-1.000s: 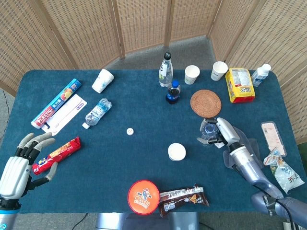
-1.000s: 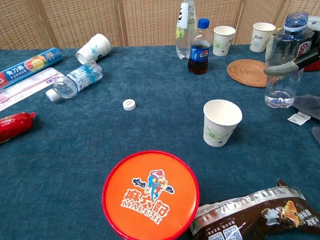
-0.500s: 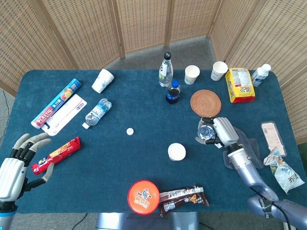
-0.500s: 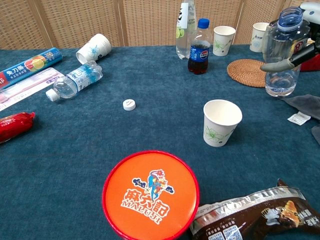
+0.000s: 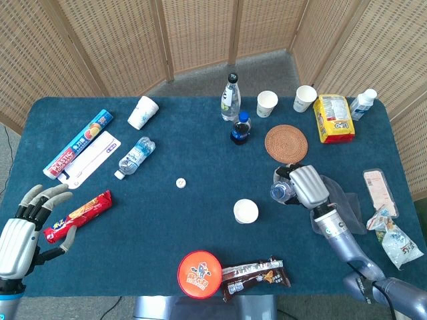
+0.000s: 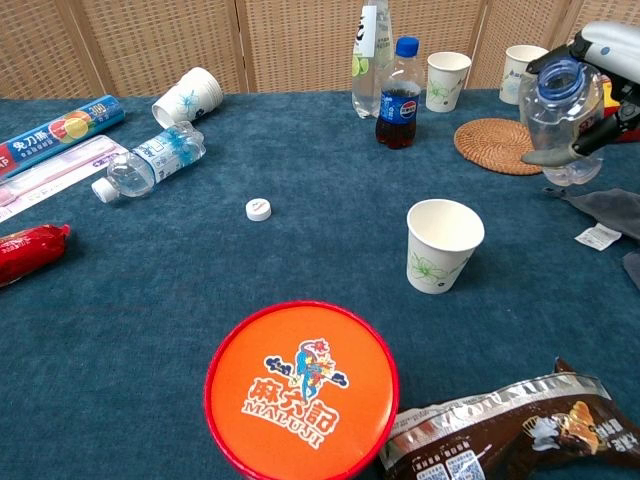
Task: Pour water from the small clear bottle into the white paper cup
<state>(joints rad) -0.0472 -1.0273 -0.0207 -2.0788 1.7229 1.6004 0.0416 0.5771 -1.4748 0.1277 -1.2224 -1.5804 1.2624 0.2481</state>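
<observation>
We count four paper cups; the right hand point(image 5: 305, 189) grips one uncapped clear bottle point(image 6: 560, 118), its base in view; left hand point(image 5: 27, 223) fingers spread, holding nothing.

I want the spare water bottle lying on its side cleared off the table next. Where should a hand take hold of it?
Grip the lying bottle across its mid body, coming from above. It lies flat on the table, cap toward the front-left, sides clear: the tipped cup and toothbrush pack lie apart from it.
</observation>
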